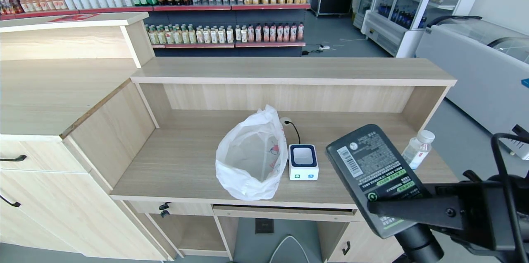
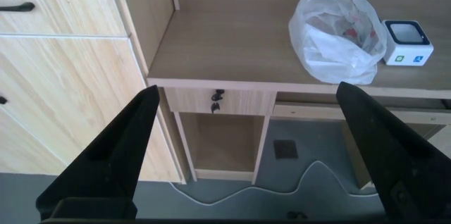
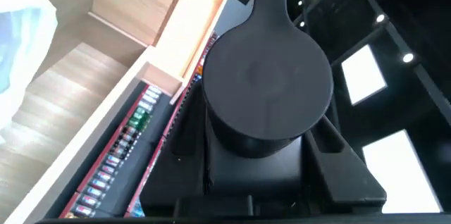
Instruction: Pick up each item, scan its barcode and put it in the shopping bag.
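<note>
My right gripper (image 1: 382,210) is shut on a dark grey flat bottle (image 1: 372,172) and holds it tilted in the air at the desk's front right, with its barcode label facing up toward the head camera. In the right wrist view the bottle (image 3: 268,83) stands up between the gripper's dark fingers. A white scanner (image 1: 303,162) sits on the desk, left of the held bottle. Just left of the scanner an open white shopping bag (image 1: 251,156) stands upright. My left gripper (image 2: 248,94) hangs open and holds nothing, raised in front of the desk's left part, away from the bag (image 2: 338,30) and scanner (image 2: 407,41).
A clear water bottle (image 1: 418,149) with a white cap stands at the desk's right edge. The desk (image 1: 177,159) has a raised back ledge and side walls. A taller cabinet (image 1: 49,97) adjoins on the left. Drink shelves and freezers stand behind.
</note>
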